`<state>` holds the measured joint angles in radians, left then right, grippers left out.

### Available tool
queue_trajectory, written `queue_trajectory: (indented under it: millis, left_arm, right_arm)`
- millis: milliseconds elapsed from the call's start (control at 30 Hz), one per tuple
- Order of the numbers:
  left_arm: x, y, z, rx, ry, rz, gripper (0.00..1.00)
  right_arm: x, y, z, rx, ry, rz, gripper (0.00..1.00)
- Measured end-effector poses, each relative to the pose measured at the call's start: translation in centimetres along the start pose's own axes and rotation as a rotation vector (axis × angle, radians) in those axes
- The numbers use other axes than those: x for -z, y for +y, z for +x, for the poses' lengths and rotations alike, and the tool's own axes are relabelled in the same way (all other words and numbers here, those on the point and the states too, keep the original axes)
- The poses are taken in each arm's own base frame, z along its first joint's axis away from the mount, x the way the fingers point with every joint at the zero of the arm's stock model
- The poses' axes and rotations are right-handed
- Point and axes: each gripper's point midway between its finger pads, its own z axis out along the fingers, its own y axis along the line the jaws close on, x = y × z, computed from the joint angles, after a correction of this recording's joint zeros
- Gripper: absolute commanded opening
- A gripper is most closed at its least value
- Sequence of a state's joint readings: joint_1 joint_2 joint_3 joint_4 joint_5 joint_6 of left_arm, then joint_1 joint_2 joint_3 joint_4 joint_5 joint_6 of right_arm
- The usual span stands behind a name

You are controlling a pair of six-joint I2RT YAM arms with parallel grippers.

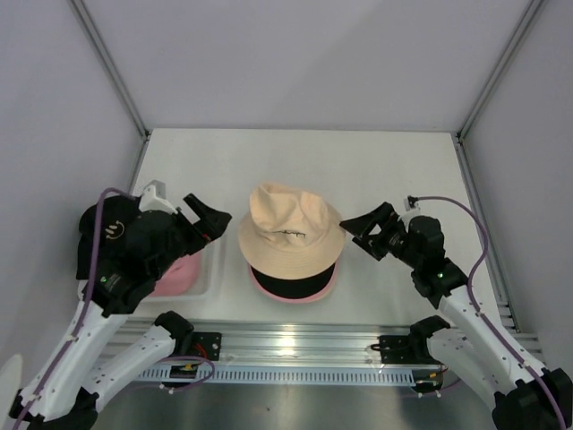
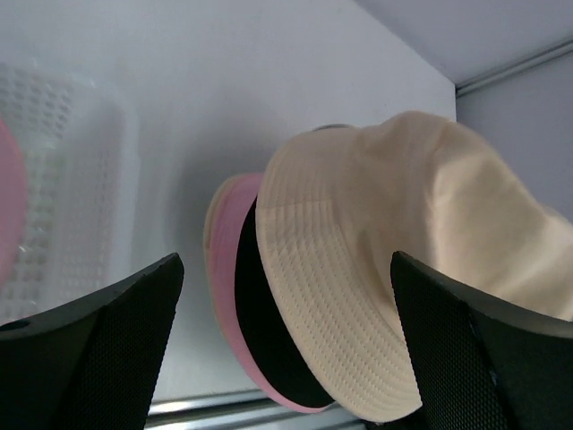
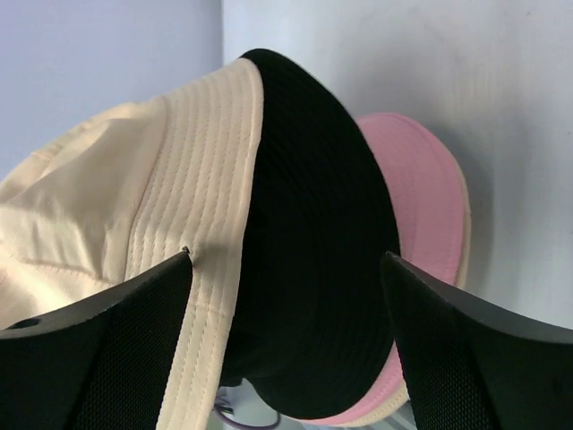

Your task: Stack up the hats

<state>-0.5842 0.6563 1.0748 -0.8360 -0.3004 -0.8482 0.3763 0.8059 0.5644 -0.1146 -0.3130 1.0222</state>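
Close to the near edge of the bench (image 1: pixel 385 170), about midway between its left and right edges, 3 hats sit nested in 1 pile. A pink hat (image 1: pixel 309 298) is at the bottom and a black hat (image 1: pixel 291 282) sits on it. A cream hat (image 1: pixel 291 224) is on top, its crown puffed and its brim hiding most of the black one. That middle spot probably serves both arms.

Toward the left edge, a clear tray (image 1: pixel 211 269) holds what looks like a second pink hat (image 1: pixel 179 273), partly under the left arm. It is likely left to add, as is a black hat with a smiley beside it.

The 2 grippers flank the pile. The left gripper (image 1: pixel 213 224) hangs between tray and pile, fingers spread wide and empty. The right gripper (image 1: pixel 356 235) faces the pile from the other side, also spread, pinching nothing. Neither appears to touch the cream brim.

A thin dark line of script crosses the cream hat's front, too small to read. No logo shows on the pile's black hat.
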Motion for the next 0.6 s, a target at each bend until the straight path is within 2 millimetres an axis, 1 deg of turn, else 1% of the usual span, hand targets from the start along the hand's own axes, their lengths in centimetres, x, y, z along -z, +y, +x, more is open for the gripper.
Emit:
queue_trajectory:
  millis: [67, 133, 200, 267, 367, 467, 600]
  left_arm:
    - [-1.9, 1.1, 2.6, 0.077, 0.063, -0.009, 0.99]
    - [-3.0, 1.8, 4.7, 0.135, 0.123, -0.016, 1.0]
    - [-3.5, 1.8, 6.1, 0.191, 0.163, -0.007, 1.0]
    - [-3.6, 1.4, 6.3, 0.241, 0.175, 0.009, 1.0]
    - [-3.6, 0.0, 5.5, 0.305, 0.165, 0.063, 0.99]
    - [-3.6, -1.2, 5.3, 0.357, 0.168, 0.122, 0.99]
    - [-3.6, -1.9, 5.2, 0.38, 0.177, 0.15, 0.99]
  right_arm:
    - [0.4, 0.1, 0.2, -0.03, -0.04, -0.039, 0.87]
    - [0.9, 0.6, 0.1, -0.054, -0.079, -0.084, 0.86]
    - [1.2, 1.4, -0.5, -0.076, -0.118, -0.132, 0.86]
    - [1.3, 2.6, -1.3, -0.103, -0.152, -0.189, 0.83]
    - [1.0, 3.7, -1.6, -0.128, -0.159, -0.24, 0.82]
    - [0.1, 4.2, -1.4, -0.146, -0.141, -0.258, 0.81]
    - [-0.8, 4.0, -0.5, -0.159, -0.107, -0.248, 0.78]
